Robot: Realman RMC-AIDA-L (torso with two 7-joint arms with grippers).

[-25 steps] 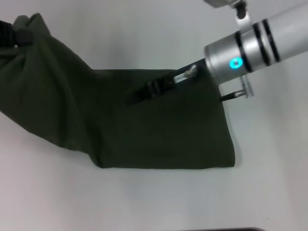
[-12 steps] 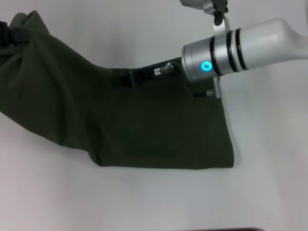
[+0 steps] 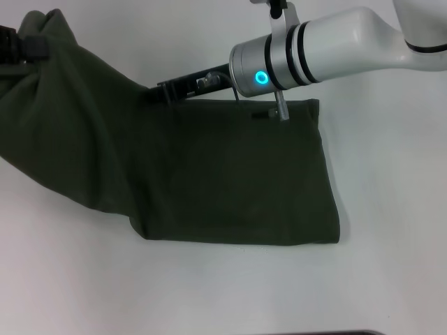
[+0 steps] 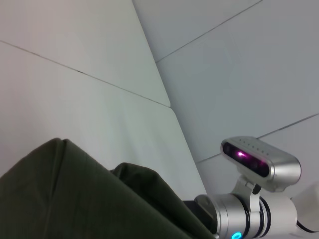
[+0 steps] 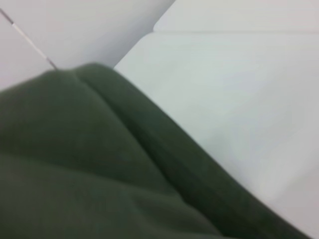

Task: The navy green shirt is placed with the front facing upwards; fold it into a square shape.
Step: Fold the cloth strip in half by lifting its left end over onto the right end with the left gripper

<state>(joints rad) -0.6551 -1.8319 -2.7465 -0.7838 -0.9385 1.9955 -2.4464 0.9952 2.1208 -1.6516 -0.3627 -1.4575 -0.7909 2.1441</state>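
Shirt [image 3: 230, 174]: dark olive green, plain side up, no lettering in sight. Lies on a white table [image 3: 391, 209], folded to a rough rectangle with straight near and right edges; left portion lifted off the table and drawn up toward the far left corner of the head view, hanging in slack folds. Left gripper [image 3: 17, 45]: black, at the raised left end of the shirt, cloth bunched against it; appears clamped on the fabric, though the fingers themselves are mostly hidden by the cloth. Left wrist view: green fabric [image 4: 75, 199] filling the lower part, pale wall panels behind, right arm's silver camera housing [image 4: 259, 167] farther off. Right gripper [image 3: 167, 89]: black, long, stretched out level along the far edge of the shirt, tip just at the point where the flat part meets the lifted part. Silver forearm with a lit blue ring [image 3: 261, 77] behind it, over the shirt's far edge. The right fingers are closed; whether they are holding any cloth: cannot tell. Right wrist view: blurred green folds [image 5: 99, 164] close up, white table [image 5: 239, 99] beyond.
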